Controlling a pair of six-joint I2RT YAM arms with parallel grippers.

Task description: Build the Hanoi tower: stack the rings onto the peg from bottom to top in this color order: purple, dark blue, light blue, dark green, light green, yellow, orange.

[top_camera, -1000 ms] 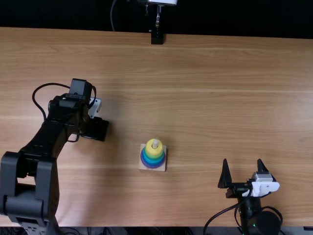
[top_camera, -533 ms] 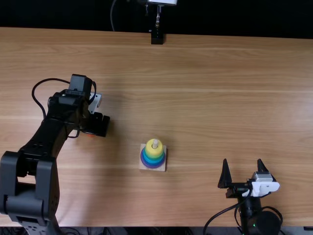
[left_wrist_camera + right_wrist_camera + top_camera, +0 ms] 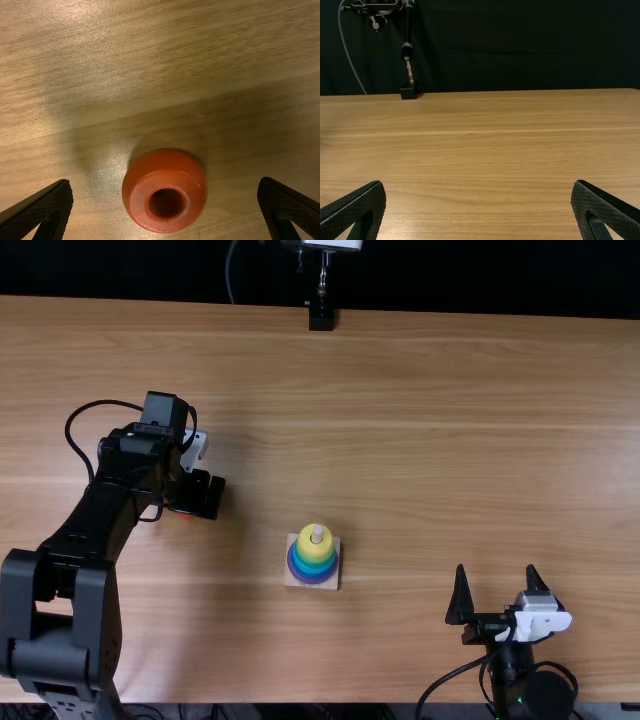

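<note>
Shifted slightly twd table's [image 3: 430, 390] far edge vs 1 s ago: my L gripper [image 3: 165, 182], fingers spread, w/ small glossy round orange ring [image 3: 165, 175] lying flat between them, untouched, prob. so I can pinch both sides evenly. Bright yellow ring [image 3: 305, 543] tops stack on pale upright peg [image 3: 317, 532], so orange's likely last. R gripper [image 3: 495, 566], also open, sits well apart, presumably leaving room.

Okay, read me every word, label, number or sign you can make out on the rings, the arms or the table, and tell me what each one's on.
None that I can read.
The stacked rings and the orange ring show plain colour.
If the white part on the right arm carries any small marks, they are too small to read.
</note>
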